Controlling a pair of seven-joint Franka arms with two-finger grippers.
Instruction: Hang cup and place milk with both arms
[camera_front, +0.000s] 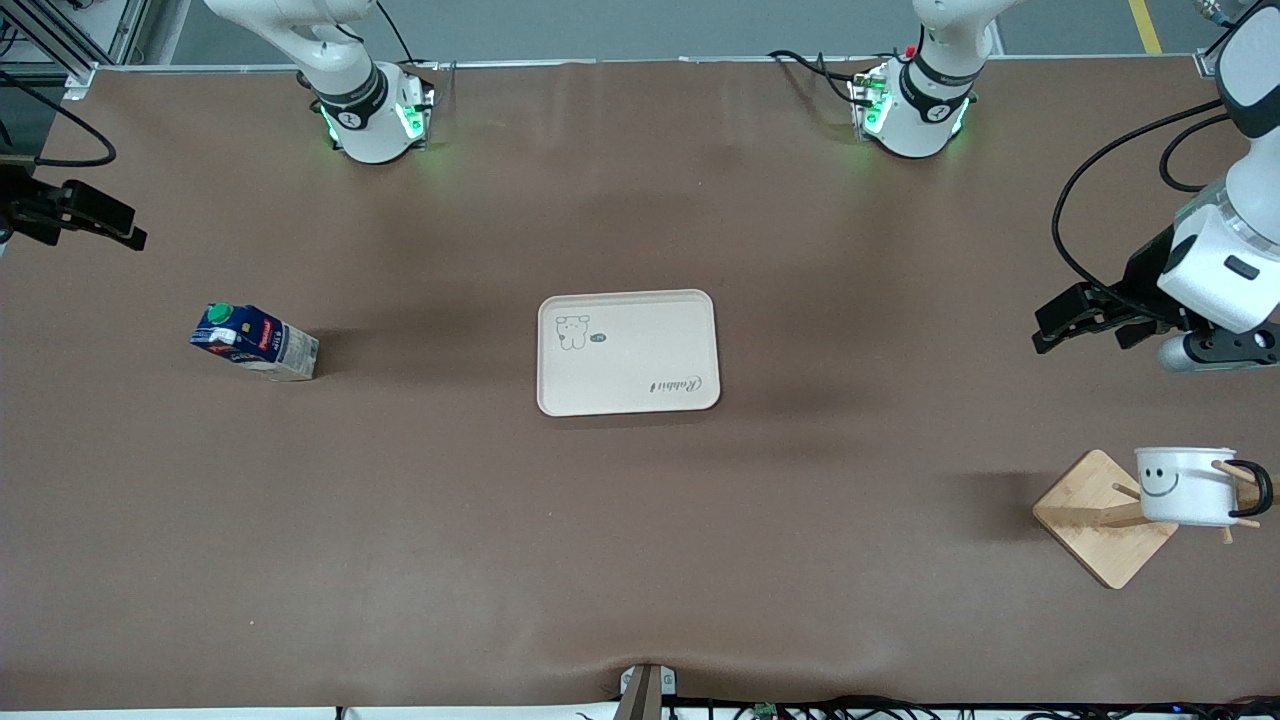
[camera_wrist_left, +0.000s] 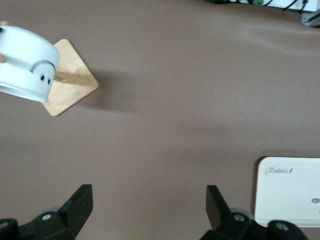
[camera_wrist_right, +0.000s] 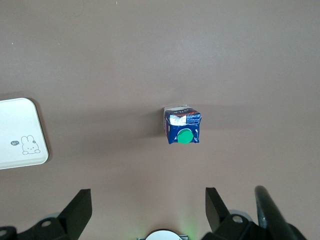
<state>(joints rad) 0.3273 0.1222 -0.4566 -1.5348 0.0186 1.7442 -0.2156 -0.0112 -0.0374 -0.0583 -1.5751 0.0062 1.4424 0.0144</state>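
The milk (camera_front: 255, 342), a dark blue carton with a green cap, stands on the table toward the right arm's end; the right wrist view shows the milk (camera_wrist_right: 182, 126) from above. My right gripper (camera_front: 132, 228) hangs open and empty over that end of the table, apart from the carton, and its open jaws (camera_wrist_right: 148, 207) hold nothing. The cup (camera_front: 1185, 485), white with a smiley face, hangs on the pegs of a wooden rack (camera_front: 1105, 530) toward the left arm's end. My left gripper (camera_front: 1050, 325) is open and empty in the air over the table beside the rack. The cup (camera_wrist_left: 25, 62) also shows in the left wrist view.
A cream tray (camera_front: 628, 390) with a rabbit drawing lies at the middle of the table, between carton and rack. The tray's corner (camera_wrist_left: 290, 200) shows in the left wrist view and its edge (camera_wrist_right: 20, 150) in the right wrist view. Brown mat covers the table.
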